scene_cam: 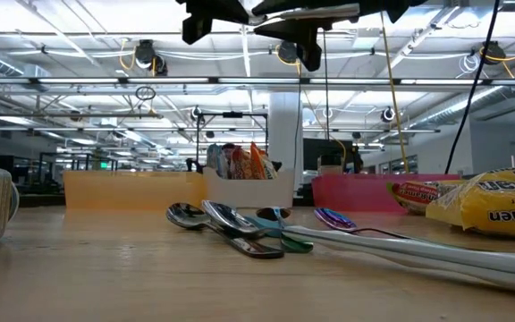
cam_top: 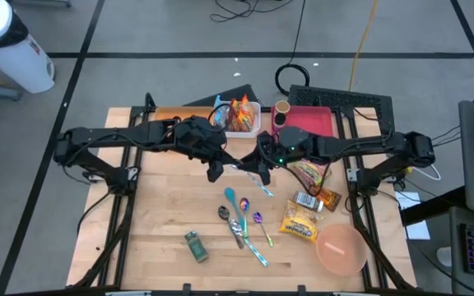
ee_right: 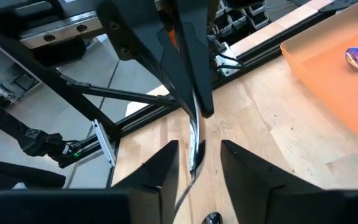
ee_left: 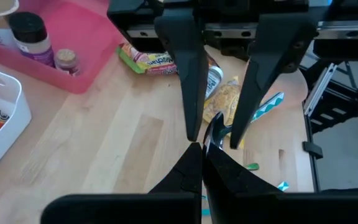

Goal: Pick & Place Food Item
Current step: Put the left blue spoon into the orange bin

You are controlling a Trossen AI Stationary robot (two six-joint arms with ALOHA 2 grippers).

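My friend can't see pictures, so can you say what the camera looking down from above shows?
Two dark robot arms meet over the middle of a wooden table: the left gripper holds a metal spoon out to the right gripper. On the table in front of them lie more spoons, a yellow ramen packet and a pink bowl.

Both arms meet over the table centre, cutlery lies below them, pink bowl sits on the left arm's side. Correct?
No. The pink bowl sits on the right arm's side, beside the yellow packet; the high view shows it. The arms do meet over the centre, with the cutlery below them.
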